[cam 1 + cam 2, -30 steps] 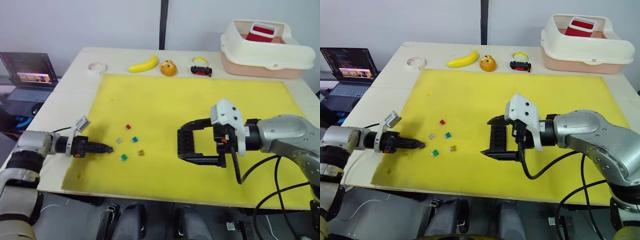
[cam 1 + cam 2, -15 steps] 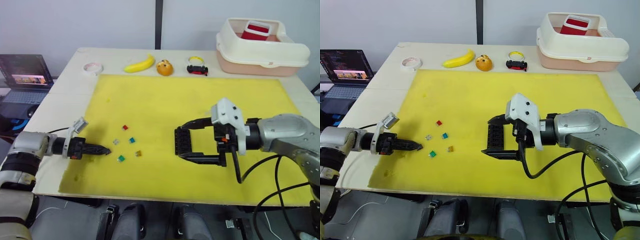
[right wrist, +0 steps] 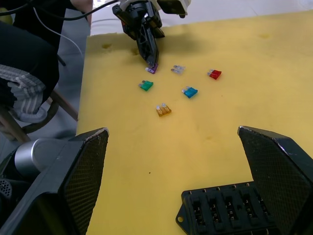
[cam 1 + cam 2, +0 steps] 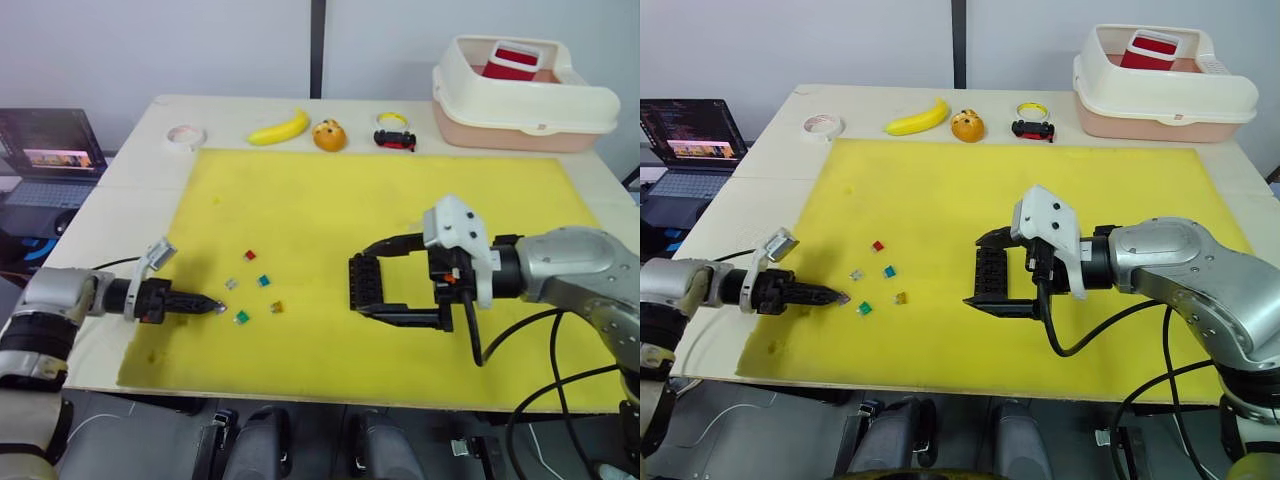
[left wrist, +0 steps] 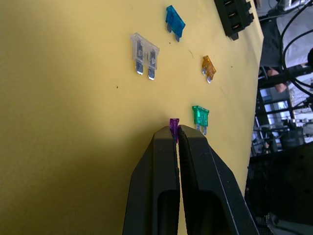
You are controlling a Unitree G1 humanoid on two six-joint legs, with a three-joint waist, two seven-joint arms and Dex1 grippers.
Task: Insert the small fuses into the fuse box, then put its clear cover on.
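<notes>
My left gripper (image 5: pixel 177 133) is shut on a tiny purple fuse (image 5: pixel 174 125) that sticks out of its tips just above the yellow mat (image 4: pixel 400 200). It is close to the green fuse (image 4: pixel 241 317). The red (image 4: pixel 251 255), grey (image 4: pixel 231 284), teal (image 4: pixel 264 281) and amber (image 4: pixel 277 307) fuses lie loose nearby. The black fuse box (image 4: pixel 365 285) lies slots-up on the mat, between the wide-apart fingers of my open right gripper (image 4: pixel 364 283), untouched by them. The clear cover is out of view.
Along the table's far edge lie a tape roll (image 4: pixel 186 134), a banana (image 4: pixel 280 128), an orange ball (image 4: pixel 330 135) and a toy car (image 4: pixel 396 140). A cream bin (image 4: pixel 525 95) stands at the far right. A laptop (image 4: pixel 50 150) sits off the table's left side.
The head camera shifted a little a second ago. My left gripper has crept slightly toward the table's near edge, and has just closed on the purple fuse. The right arm has stayed put.
</notes>
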